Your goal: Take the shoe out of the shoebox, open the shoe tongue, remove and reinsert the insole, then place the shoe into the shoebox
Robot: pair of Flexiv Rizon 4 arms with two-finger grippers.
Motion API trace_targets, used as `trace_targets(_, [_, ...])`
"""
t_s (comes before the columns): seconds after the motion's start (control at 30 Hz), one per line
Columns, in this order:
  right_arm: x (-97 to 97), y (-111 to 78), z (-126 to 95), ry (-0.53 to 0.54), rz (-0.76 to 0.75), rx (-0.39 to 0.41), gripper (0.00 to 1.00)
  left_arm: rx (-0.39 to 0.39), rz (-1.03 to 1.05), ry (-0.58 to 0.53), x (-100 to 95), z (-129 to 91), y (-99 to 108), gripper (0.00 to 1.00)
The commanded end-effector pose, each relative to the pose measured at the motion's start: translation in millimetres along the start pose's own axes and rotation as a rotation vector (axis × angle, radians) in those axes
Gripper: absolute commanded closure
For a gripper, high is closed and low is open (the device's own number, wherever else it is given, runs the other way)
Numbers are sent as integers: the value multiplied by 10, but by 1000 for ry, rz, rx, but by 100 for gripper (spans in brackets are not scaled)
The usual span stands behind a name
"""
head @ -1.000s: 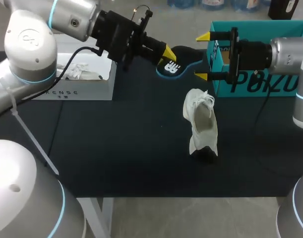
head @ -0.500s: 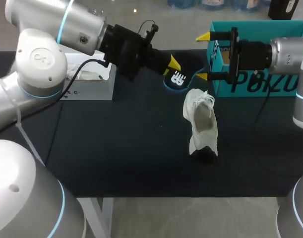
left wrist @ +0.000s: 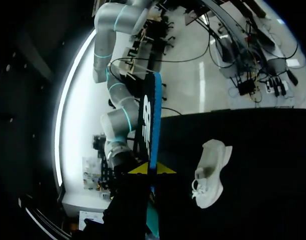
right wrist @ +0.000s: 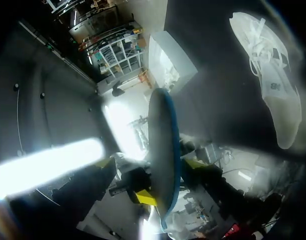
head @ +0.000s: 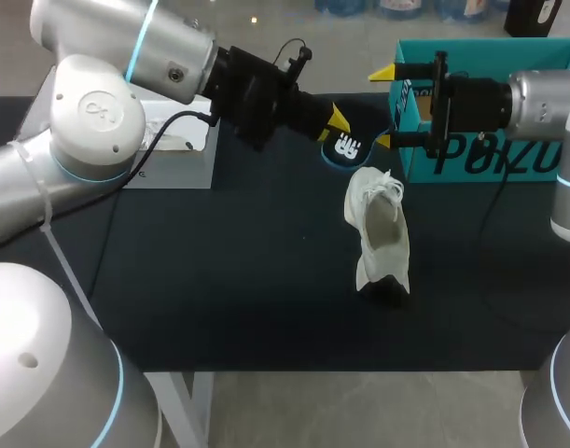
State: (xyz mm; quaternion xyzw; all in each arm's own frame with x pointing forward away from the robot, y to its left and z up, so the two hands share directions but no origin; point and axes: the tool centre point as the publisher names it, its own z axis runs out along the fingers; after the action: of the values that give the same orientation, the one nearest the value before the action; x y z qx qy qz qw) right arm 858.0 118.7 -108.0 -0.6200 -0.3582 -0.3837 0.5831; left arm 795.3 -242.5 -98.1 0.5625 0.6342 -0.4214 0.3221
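While the left gripper (left wrist: 151, 169) pinches the insole (head: 345, 147) edge-on, the right gripper (head: 383, 105) hangs spread beside its free end. Best to close squarely on its flat faces; the shoe (head: 378, 233) stands on the table (head: 219, 280) nearby.

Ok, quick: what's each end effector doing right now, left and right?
Left end effector: closed on the insole.
Right end effector: open, fingers wide apart, gripping nothing.

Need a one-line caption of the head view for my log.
Left gripper holds the insole near the open right gripper, with the white shoe on the dark table.
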Motion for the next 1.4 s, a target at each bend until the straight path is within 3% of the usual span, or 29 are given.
trace_targets(0.03, [-4,6,9,0,0,-1,100,-16,3,-12,11,34,-13,100])
trace_targets(0.67, [-4,6,9,0,0,-1,100,-11,-16,-42,-3,20,-112,100])
trace_targets(0.7, [-4,6,9,0,0,-1,100,10,-28,-39,12,15,-128,56])
trace_targets(0.73, [-4,6,9,0,0,-1,100,26,-32,-27,31,7,-145,0])
trace_targets(0.9, [-4,6,9,0,0,-1,100,112,-62,41,131,-207,-186,0])
trace_targets(1.03, [-4,6,9,0,0,-1,100,142,-71,167,141,-545,-132,0])
trace_targets(1.2, [-4,6,9,0,0,-1,100,182,-17,366,29,-813,-61,0])
trace_targets(1.4, [-4,6,9,0,0,-1,100,257,86,561,-201,-850,42,0])
